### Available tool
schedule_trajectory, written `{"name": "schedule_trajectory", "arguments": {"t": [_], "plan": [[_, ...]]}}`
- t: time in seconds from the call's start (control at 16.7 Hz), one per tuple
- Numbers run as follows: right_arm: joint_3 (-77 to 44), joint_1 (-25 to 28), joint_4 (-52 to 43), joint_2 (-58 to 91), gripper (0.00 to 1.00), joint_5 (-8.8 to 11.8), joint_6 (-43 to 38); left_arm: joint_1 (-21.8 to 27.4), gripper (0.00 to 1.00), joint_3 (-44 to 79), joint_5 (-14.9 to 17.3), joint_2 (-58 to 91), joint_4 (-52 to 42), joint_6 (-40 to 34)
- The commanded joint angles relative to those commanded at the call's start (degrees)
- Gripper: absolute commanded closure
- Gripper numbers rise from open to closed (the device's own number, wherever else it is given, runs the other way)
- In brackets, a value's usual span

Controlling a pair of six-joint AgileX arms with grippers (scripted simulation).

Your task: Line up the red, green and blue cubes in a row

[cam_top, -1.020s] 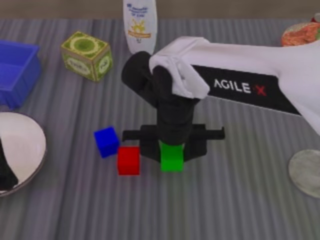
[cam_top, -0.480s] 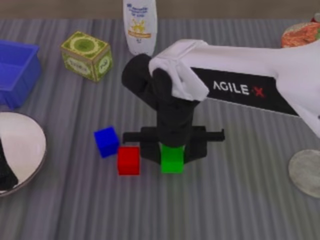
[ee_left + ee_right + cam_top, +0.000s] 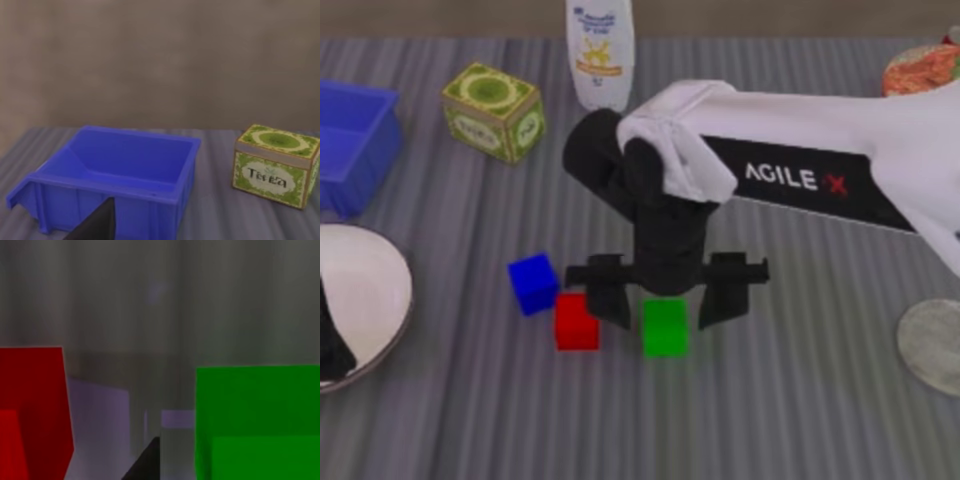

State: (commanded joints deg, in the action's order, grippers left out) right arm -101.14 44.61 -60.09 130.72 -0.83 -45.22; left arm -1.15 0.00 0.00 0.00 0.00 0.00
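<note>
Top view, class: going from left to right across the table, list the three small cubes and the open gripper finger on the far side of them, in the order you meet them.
blue cube → red cube → green cube → right gripper's outer finger
</note>
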Motion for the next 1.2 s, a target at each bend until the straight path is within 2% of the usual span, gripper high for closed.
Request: {"name": "schedule_trajectory", "arguments": {"t": [0.6,1.02,1.2], "plan": [[-0.2,-0.1,-0.2,0.0,0.00,0.0,0.0,0.0,0.00,0.0,0.0,0.0,0.0,0.0],[-10.3,0.4,-13.1,-2.3,0.00,0.0,0.0,0.0,0.00,0.0,0.0,0.0,0.0,0.0],[-11.4,0.5,-14.2,-2.8,0.00,0.0,0.0,0.0,0.00,0.0,0.0,0.0,0.0,0.0]]}}
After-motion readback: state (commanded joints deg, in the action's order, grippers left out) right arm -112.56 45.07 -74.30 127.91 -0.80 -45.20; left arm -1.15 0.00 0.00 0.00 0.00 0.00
